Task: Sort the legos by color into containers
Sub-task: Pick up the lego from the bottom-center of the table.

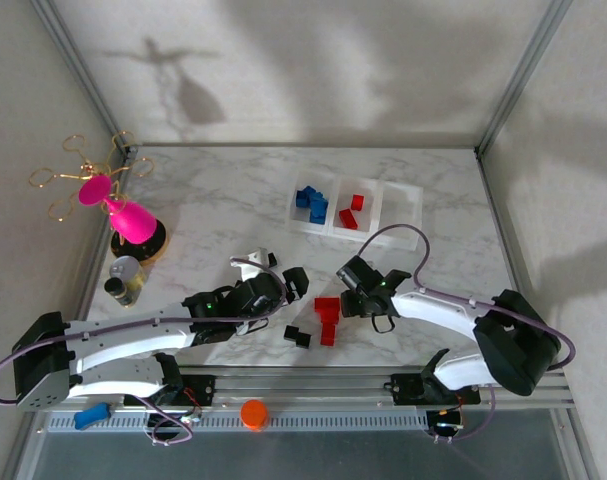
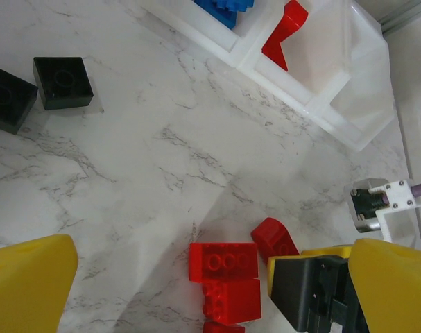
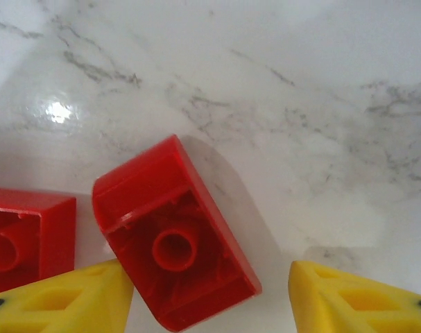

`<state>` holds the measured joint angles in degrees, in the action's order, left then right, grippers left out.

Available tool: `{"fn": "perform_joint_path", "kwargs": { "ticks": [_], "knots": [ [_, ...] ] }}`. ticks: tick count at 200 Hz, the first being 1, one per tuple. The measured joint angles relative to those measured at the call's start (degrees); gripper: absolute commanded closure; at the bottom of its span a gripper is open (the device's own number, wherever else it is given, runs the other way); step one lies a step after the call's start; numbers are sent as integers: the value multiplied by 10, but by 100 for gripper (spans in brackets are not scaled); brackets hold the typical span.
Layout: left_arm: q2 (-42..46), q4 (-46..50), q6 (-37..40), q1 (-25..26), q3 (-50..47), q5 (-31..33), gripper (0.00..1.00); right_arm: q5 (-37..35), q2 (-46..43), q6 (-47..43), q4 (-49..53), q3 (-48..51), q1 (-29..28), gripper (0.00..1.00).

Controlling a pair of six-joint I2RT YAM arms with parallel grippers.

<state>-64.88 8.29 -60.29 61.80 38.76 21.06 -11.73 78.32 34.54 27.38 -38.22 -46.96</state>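
**On the marble table: right pincer around a red brick, left pincer spread wide**

At the near edge, on the metal rail, lie an orange ball and a blue clip. Just beyond them, on the white marble table, two black bricks sit close together. Beside them, to the right, is a small group of red bricks.

The right pincer is low at the right side of this red group. In its wrist view a curved red brick lies on the table between the yellow fingertips, with its hollow underside toward the camera. One fingertip is at the edge of the brick, and I cannot tell if it touches. The other fingertip stands apart, with bare table between. The jaws are half spread and do not pinch the brick.

The left pincer is at the left of the red group. Its yellow fingers are spread very wide and pinch nothing.

Farther back stand the containers, three white bins joined in a row. Blue bricks are in the left bin and sorted red bricks in the middle bin. Far to the left stands a pink cup.
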Motion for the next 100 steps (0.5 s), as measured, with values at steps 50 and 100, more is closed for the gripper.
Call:
{"fn": "perform_joint_path", "kwargs": {
  "ticks": [50,100],
  "knots": [
    [0,6,0,0,0,0,0,-9,11,-22,-17,-12,23,49],
    [0,6,0,0,0,0,0,-2,21,-35,-35,-12,26,61]
  ]
}}
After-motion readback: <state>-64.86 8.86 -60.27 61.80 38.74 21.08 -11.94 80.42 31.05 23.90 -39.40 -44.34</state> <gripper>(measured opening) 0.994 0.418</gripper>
